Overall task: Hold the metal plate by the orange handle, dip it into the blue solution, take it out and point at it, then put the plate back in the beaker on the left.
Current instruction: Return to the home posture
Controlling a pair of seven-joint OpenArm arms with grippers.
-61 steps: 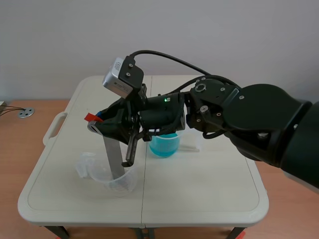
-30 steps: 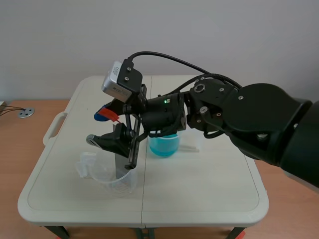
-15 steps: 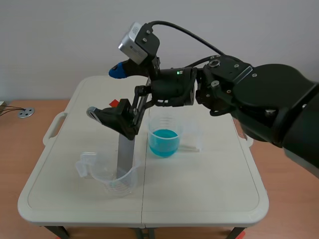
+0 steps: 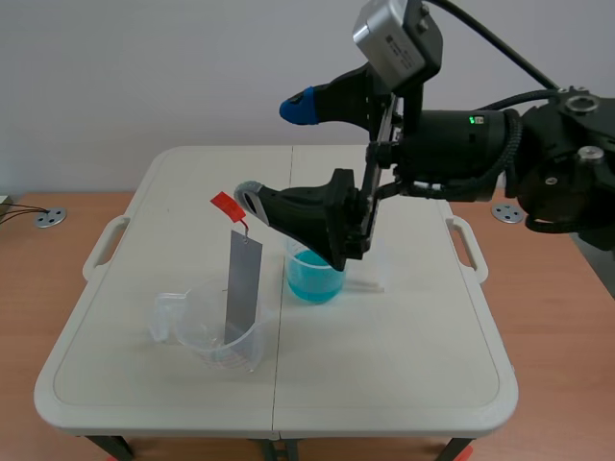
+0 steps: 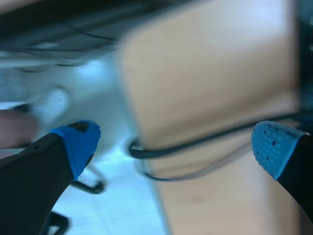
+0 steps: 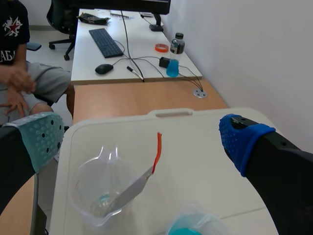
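Metal plate (image 4: 242, 283) in the clear beaker (image 4: 187, 336), at 8 o'clock from the blue liquid (image 4: 313, 264); long axis near upright, orange handle (image 4: 227, 204) toward 11 o'clock. Right pincer (image 4: 273, 151) spread wide above, gripping nothing. Left pincer (image 5: 177, 144) spread too, over blurred, perhaps wooden, floor (image 5: 205, 73). White table (image 4: 384, 365), grey wall (image 4: 115, 77), desk (image 6: 142, 63) beyond.

Metal plate (image 4: 243, 283): thin grey strip standing near upright, lower end inside the clear beaker (image 4: 192, 338) on the left half of the table (image 4: 404, 375), leaning on its rim. Orange handle (image 4: 226, 205) sticks up at the top end. Second beaker (image 4: 293, 266), upright, just right of the first, part-filled with blue solution (image 4: 315, 281).
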